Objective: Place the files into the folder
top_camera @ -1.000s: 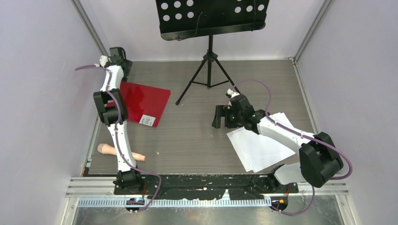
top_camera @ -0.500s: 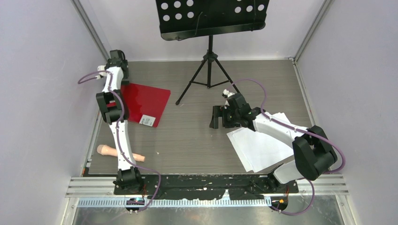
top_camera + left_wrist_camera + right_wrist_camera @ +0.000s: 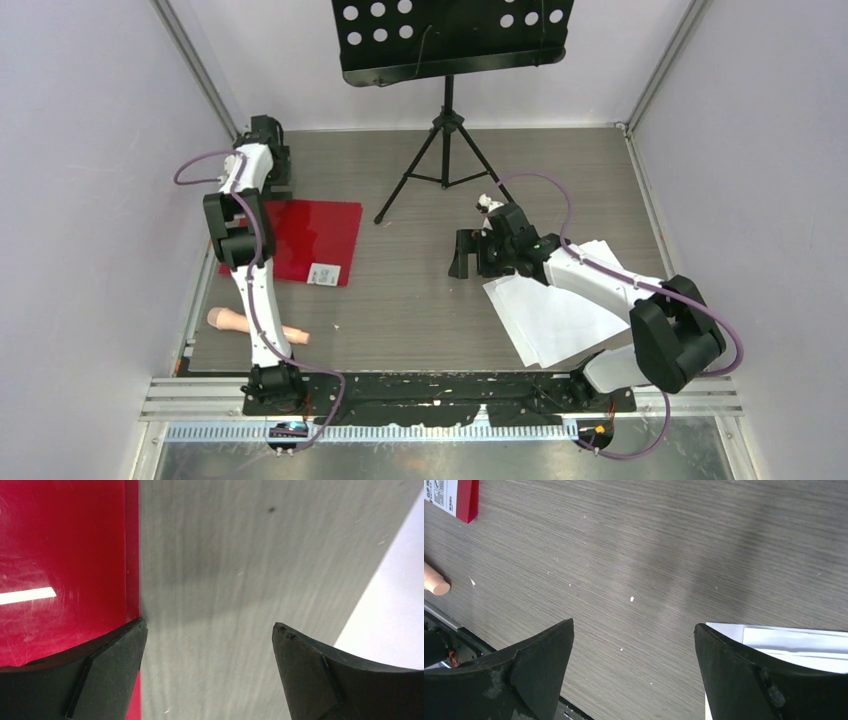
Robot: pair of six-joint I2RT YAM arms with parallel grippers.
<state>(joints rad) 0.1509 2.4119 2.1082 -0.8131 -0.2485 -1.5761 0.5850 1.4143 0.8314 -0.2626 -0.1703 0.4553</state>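
Observation:
The red folder lies shut and flat at the left of the table, its white label at the near right corner. My left gripper is open at the folder's far edge. In the left wrist view its jaws straddle the edge of the folder, one finger over the red cover, one over bare table. The white files lie in a loose stack at the right. My right gripper is open and empty just left of the files, over bare table.
A black music stand on a tripod stands at the back middle. A pink peg-like object lies near the left arm's base, also in the right wrist view. Walls close in left, right and back.
The folder has turned from tilted to square with the table and slid a little nearer. My left gripper has moved right and nearer along its far edge. The right gripper has barely shifted.

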